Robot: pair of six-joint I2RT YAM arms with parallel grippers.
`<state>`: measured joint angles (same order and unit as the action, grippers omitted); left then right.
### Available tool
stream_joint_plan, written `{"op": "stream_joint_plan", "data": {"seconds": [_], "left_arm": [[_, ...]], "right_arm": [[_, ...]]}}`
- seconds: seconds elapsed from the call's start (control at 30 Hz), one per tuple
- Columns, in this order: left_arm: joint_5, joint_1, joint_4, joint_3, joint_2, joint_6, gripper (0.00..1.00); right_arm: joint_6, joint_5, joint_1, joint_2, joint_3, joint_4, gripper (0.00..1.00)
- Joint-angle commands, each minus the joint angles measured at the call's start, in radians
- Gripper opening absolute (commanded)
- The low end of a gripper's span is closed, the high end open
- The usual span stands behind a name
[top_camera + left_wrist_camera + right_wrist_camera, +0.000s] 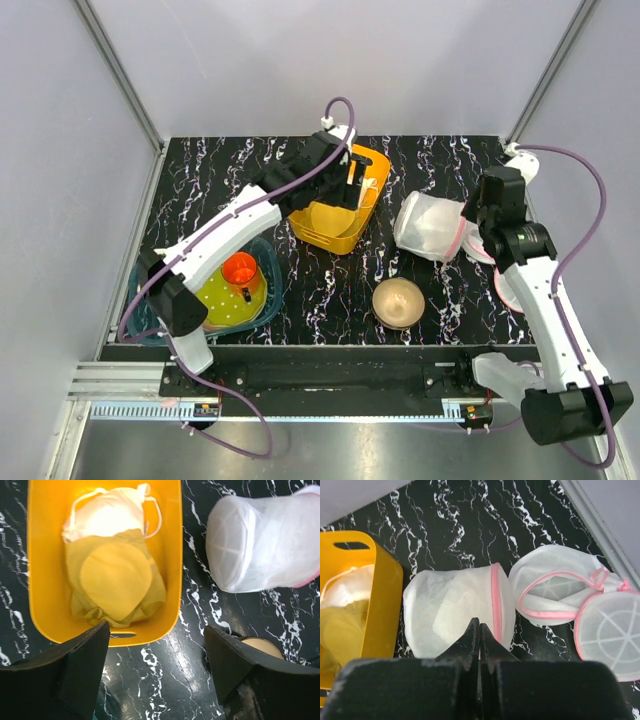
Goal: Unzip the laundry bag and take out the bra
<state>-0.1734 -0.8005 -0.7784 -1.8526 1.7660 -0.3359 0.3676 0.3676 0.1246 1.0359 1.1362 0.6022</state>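
Laundry bag (445, 607) lying on its side.
Your right gripper (479, 627) is pinched closed just over it; left gripper (156, 630) hangs wide open above the yellow bin (42, 580).

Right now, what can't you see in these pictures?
1. Bra: in no view; the laundry bag's cloudy mesh hides its inside.
2. Whether the zip is open: right wrist view, the right end effector blocks the bag's near side.
3. Tan bowl: left wrist view, mostly behind the left end effector.

You've got a yellow bin (332, 236) mid-table (330, 290), with a white cloth (107, 512) and a yellow cloth (115, 580) inside. Tan bowl (398, 300) sits nearer you, apart. At left, blue tub (272, 290) holds orange cup (240, 270). At right, two pink-rimmed discs (615, 635) touch.
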Motion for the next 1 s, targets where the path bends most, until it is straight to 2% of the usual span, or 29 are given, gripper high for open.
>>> {"op": "stream_joint_plan", "data": {"seconds": [0.0,0.03,0.07,0.1,0.13,0.17,0.2,0.3,0.4,0.47,0.5,0.57,0.6,0.67,0.7,0.8,0.83,0.97], "left_arm": [[-0.04,0.021,0.01,0.041,-0.094,0.011,0.8],[-0.038,0.023,0.014,0.052,-0.097,0.009,0.79],[-0.037,0.023,0.014,0.067,-0.099,0.006,0.8],[-0.032,0.023,0.014,0.073,-0.105,0.006,0.79],[-0.028,0.023,0.014,0.081,-0.108,0.005,0.79],[-0.028,0.023,0.016,0.095,-0.111,0.003,0.8],[-0.028,0.023,0.016,0.104,-0.114,0.003,0.8],[-0.02,0.023,0.025,0.122,-0.12,0.001,0.8],[-0.003,0.023,0.025,0.13,-0.123,0.001,0.8],[-0.001,0.023,0.025,0.136,-0.129,0.001,0.8],[-0.003,0.023,0.025,0.139,-0.131,0.003,0.8],[-0.015,0.023,0.025,0.151,-0.14,0.005,0.8],[-0.02,0.021,0.025,0.158,-0.143,0.005,0.8],[-0.029,0.023,0.028,0.17,-0.148,0.006,0.8],[-0.029,0.026,0.031,0.173,-0.152,0.008,0.8],[-0.028,0.044,0.031,0.181,-0.163,0.015,0.8],[-0.026,0.049,0.031,0.181,-0.163,0.017,0.8],[-0.02,0.079,0.036,0.193,-0.177,0.02,0.8]], "right_arm": [[-0.01,0.119,0.041,0.053,0.008,0.067,0.0],[-0.004,0.102,0.038,0.053,-0.001,0.058,0.03],[-0.001,0.068,0.038,0.059,-0.016,0.039,0.16],[-0.002,0.045,0.033,0.067,-0.021,0.033,0.36],[-0.004,-0.028,0.003,0.079,-0.021,0.03,0.73],[-0.001,-0.076,-0.017,0.11,-0.024,0.019,0.82],[0.005,-0.128,-0.043,0.125,-0.029,0.007,0.86],[0.037,-0.266,-0.097,0.179,-0.081,-0.088,0.88],[0.045,-0.271,-0.105,0.252,-0.11,-0.162,0.81],[0.039,-0.24,-0.106,0.295,-0.115,-0.198,0.69],[0.039,-0.236,-0.105,0.302,-0.112,-0.2,0.5],[0.034,-0.242,-0.105,0.29,-0.112,-0.223,0.33],[0.022,-0.255,-0.105,0.279,-0.11,-0.232,0.13],[0.01,-0.266,-0.105,0.235,-0.095,-0.22,0.0],[0.002,-0.263,-0.102,0.218,-0.087,-0.21,0.0],[-0.073,-0.115,-0.05,0.156,0.0,-0.099,0.0],[-0.091,-0.011,-0.008,0.151,0.026,-0.072,0.0],[-0.173,0.247,0.084,0.193,0.201,0.103,0.0]]}}
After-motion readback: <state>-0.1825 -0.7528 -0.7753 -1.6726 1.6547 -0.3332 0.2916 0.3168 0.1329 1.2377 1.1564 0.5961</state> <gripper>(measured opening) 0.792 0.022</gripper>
